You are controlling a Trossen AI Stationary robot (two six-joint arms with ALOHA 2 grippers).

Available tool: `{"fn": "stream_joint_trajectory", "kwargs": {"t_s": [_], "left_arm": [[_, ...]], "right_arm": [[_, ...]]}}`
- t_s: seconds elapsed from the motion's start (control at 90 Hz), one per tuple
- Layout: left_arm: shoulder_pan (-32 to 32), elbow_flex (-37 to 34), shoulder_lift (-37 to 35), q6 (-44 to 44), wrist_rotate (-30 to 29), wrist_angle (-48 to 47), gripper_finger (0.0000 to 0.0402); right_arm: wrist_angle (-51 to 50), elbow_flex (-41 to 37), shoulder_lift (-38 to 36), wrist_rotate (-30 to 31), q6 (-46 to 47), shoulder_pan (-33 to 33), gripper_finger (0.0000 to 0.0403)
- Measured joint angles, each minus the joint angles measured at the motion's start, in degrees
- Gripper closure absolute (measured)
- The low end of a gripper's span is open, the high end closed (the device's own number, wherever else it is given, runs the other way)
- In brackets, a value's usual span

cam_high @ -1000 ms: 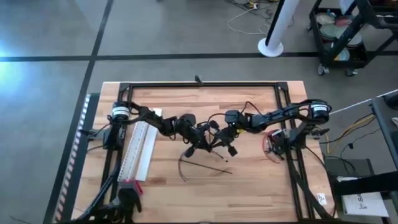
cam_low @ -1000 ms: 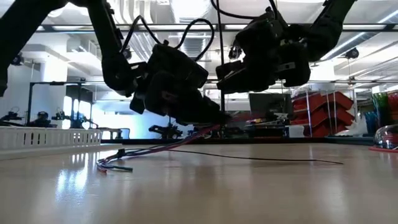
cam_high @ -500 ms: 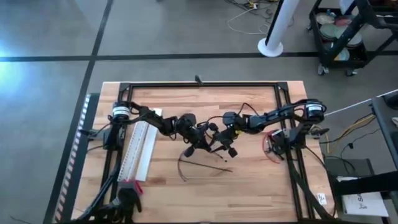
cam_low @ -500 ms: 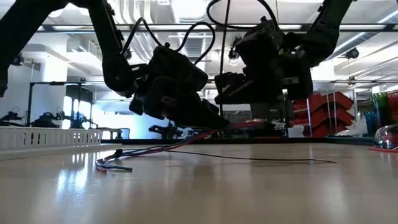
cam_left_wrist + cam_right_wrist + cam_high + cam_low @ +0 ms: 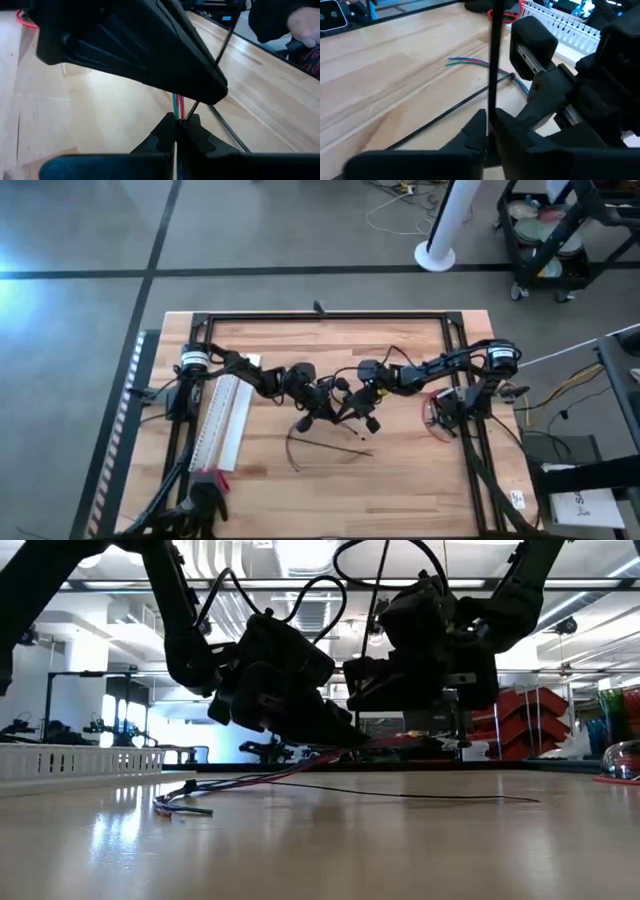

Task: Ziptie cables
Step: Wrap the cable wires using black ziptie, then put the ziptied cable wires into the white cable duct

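Observation:
The cables (image 5: 235, 782) are a thin bundle of red, green and blue wires near the table's middle (image 5: 292, 448). My left gripper (image 5: 179, 124) is shut on them there (image 5: 328, 414). My right gripper (image 5: 489, 126) hovers close beside it, toward the table's right (image 5: 363, 408), and is shut on a thin black ziptie strip (image 5: 492, 65). A long black strip (image 5: 430, 796) lies flat on the wood in front of both grippers. Whether it is part of the held strip is hidden. My left gripper pinches the coloured wires (image 5: 177, 104) between its two fingertips, slanting down from the table's left. The bundle slopes from the fingers down to the wood, where its free end (image 5: 178, 806) lies slack. My right gripper pinches the black strip (image 5: 491, 102) between its two fingertips. The strip runs straight out from between the fingers, past my left gripper (image 5: 545, 80). The gripper hangs above the table (image 5: 415, 690).
A long white toothed rack (image 5: 226, 420) lies along the table's left side. A red cable coil (image 5: 438, 416) sits by the right frame rail. A black frame (image 5: 320, 317) borders the table. A person's hand (image 5: 303, 22) shows beyond the table.
My right gripper has moved a little toward the table's left and down, closer to my left gripper, staying shut on the black strip. The left gripper and the cable bundle have kept still.

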Motion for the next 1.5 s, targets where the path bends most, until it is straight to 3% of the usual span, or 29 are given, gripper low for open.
{"fn": "stream_joint_trajectory", "kwargs": {"t_s": [0.522,1.0,1.167,1.3,1.422,1.5], "left_arm": [[0.2,0.92,-0.24,0.42,0.05,-1.22,0.0402],[1.07,0.11,-0.31,0.51,-0.89,-1.52,0.0402],[1.09,-0.07,-1.03,0.04,-3.12,-2.27,0.0402],[1.48,-0.67,-3.56,0.51,-3.83,-2.01,0.0402],[2.16,-1.8,-7.5,0.87,-3.77,-2.13,0.0402],[2.52,-2.85,-11.02,2.0,-3.74,-2.03,0.0402]], "right_arm": [[-2.51,1.79,-0.63,-0.5,0.48,0.0,0.0403],[-8.0,1.79,-6.84,0.93,2.24,-0.03,0.0403],[-16.33,1.97,-10.09,9.11,5.34,0.1,0.0376],[-27.3,2.28,-16.99,18.68,6.76,1.17,0.0314],[-35.98,2.49,-25.62,31.34,7.02,2.89,0.0254],[-36.58,1.31,-30.99,37.98,7.18,4.43,0.0228]]}}
